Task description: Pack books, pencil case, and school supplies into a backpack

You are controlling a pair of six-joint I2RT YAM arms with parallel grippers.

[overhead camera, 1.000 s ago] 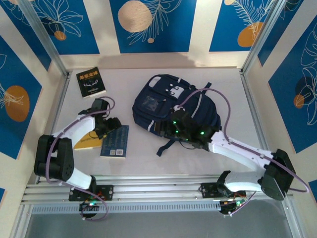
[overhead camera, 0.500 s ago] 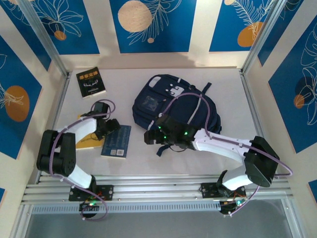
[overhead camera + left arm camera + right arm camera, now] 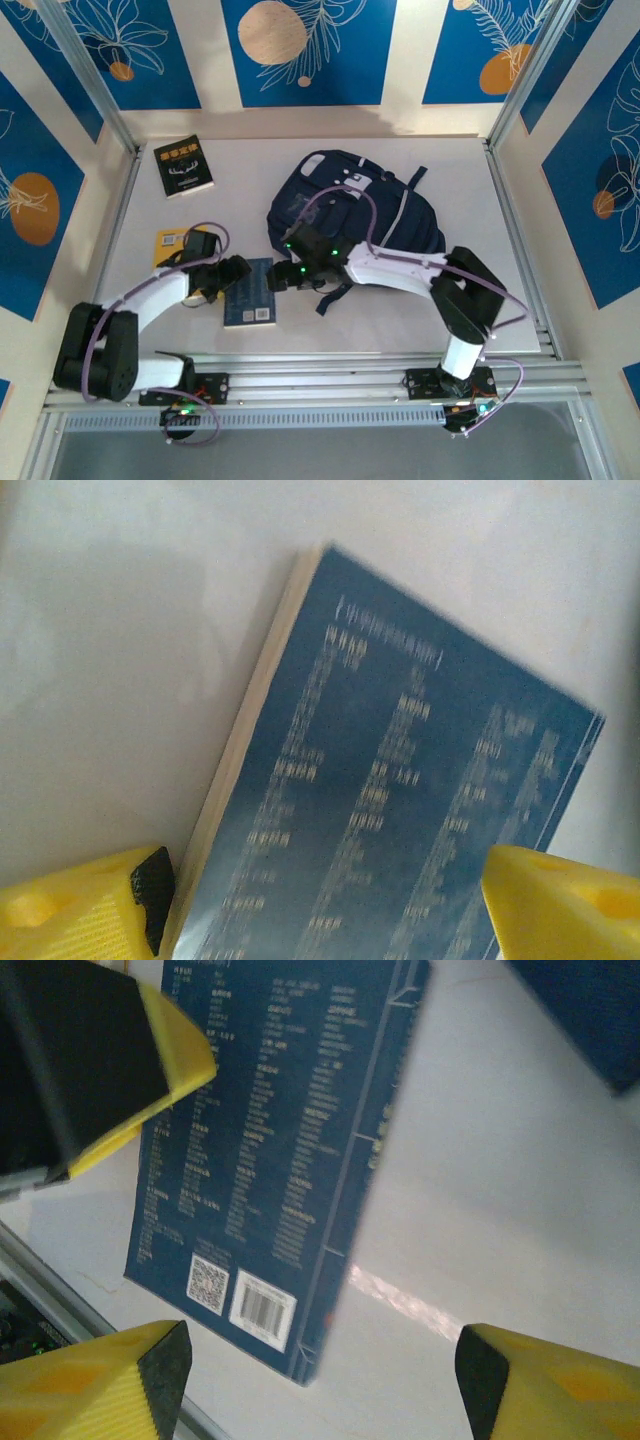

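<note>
Hanging over the dark blue book (image 3: 250, 292), left hand (image 3: 320, 880) and right hand (image 3: 320, 1355) both stand spread.

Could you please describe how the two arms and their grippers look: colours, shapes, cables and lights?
Both the left arm and the right arm have white links between chunky black joint housings, and a purple cable loops along each. Small green lights glow near the right wrist. The left gripper and the right gripper have wedge-shaped, bright yellow fingers with black pads on their inner faces.
</note>
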